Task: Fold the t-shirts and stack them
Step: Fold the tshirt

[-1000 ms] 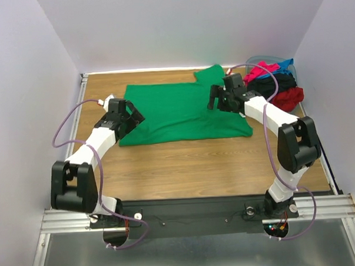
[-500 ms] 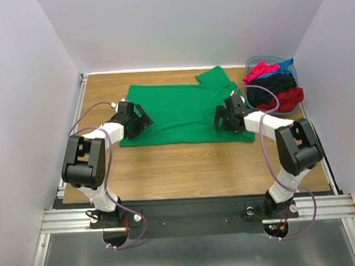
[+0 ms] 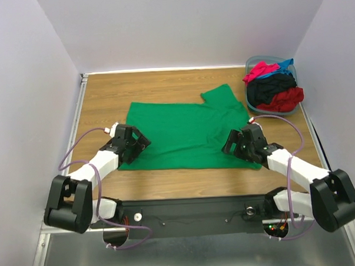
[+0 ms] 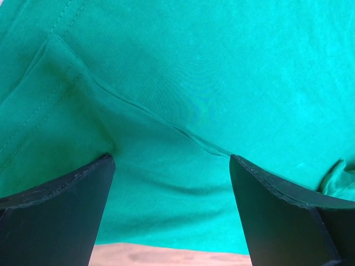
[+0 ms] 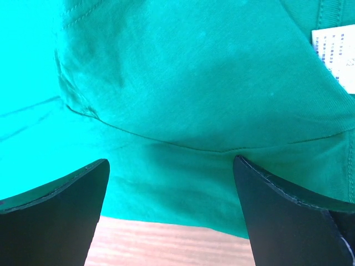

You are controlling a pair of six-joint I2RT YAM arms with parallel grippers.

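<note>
Green t-shirt [image 3: 183, 133]: partly folded on the wooden table [image 3: 163, 86], at the centre of the top view, its near hem close to the table's lower edge. Your left gripper [image 3: 141, 143] sits over the shirt's lower-left corner and your right gripper [image 3: 232, 146] over its lower-right edge. Both have their jaws wide apart and grasp nothing. The other t-shirts [image 3: 274, 89] lie heaped in the bin [image 3: 249, 64], upper right.
</note>
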